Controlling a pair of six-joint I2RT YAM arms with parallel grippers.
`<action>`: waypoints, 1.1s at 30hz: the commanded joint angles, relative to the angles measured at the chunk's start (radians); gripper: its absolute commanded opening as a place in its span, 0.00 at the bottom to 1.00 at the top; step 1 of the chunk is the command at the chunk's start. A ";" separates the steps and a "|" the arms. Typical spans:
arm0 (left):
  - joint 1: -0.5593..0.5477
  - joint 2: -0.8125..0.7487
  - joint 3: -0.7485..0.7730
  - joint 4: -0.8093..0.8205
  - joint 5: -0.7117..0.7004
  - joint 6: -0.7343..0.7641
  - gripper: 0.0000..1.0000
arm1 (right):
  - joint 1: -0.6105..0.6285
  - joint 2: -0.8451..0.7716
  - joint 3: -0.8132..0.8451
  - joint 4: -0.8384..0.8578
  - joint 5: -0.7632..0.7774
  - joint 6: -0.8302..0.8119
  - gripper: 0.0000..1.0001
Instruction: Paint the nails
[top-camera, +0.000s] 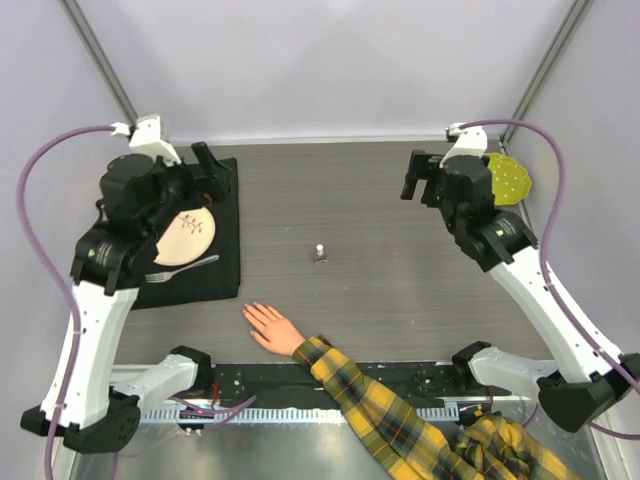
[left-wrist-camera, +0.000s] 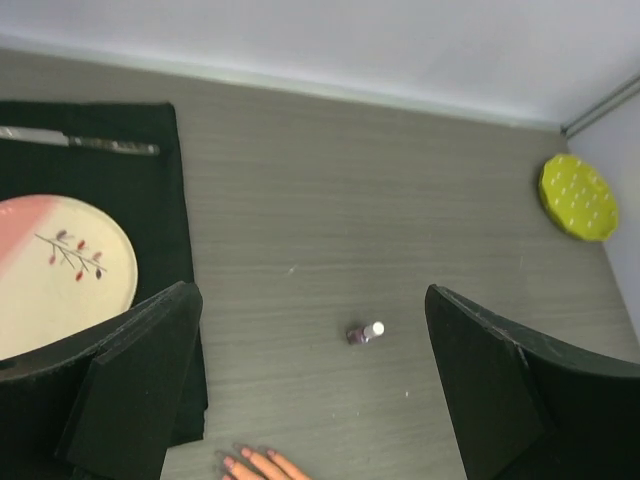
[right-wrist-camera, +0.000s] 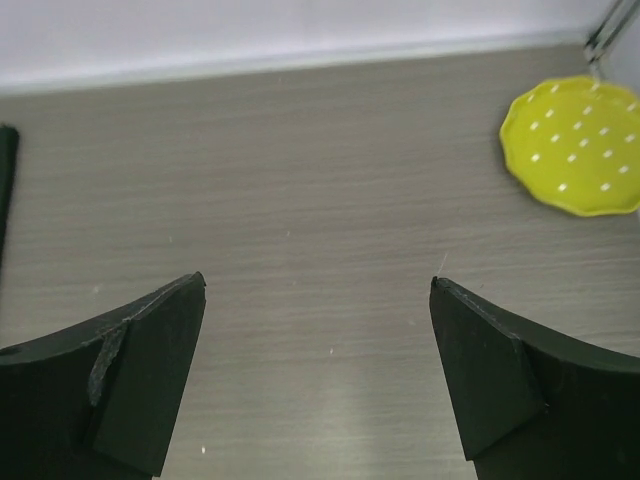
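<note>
A pale hand (top-camera: 272, 328) with spread fingers and a yellow-black plaid sleeve (top-camera: 380, 400) lies flat near the table's front edge. Its fingertips with pinkish nails (left-wrist-camera: 245, 457) show at the bottom of the left wrist view. A tiny dark bottle with a pale cap (top-camera: 320, 253) stands mid-table, also in the left wrist view (left-wrist-camera: 365, 332). My left gripper (top-camera: 210, 165) is open and empty, raised over the black mat at far left. My right gripper (top-camera: 420, 178) is open and empty, raised at far right. The hand does not show in the right wrist view.
A black placemat (top-camera: 200, 250) at the left holds a pink-and-cream plate (top-camera: 186, 235), a fork (top-camera: 182, 269) and a knife (left-wrist-camera: 80, 141). A yellow-green dotted dish (top-camera: 508, 180) sits at the far right, by my right arm. Grey walls close the back and sides.
</note>
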 joint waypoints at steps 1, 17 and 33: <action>0.005 0.077 -0.062 -0.014 0.109 0.001 1.00 | 0.004 0.050 -0.074 0.005 -0.118 0.056 1.00; -0.405 0.635 -0.040 -0.060 -0.119 0.095 0.85 | 0.007 0.038 -0.289 0.138 -0.361 0.050 1.00; -0.450 0.927 0.090 -0.045 -0.085 0.122 0.68 | 0.003 -0.072 -0.364 0.144 -0.369 0.053 1.00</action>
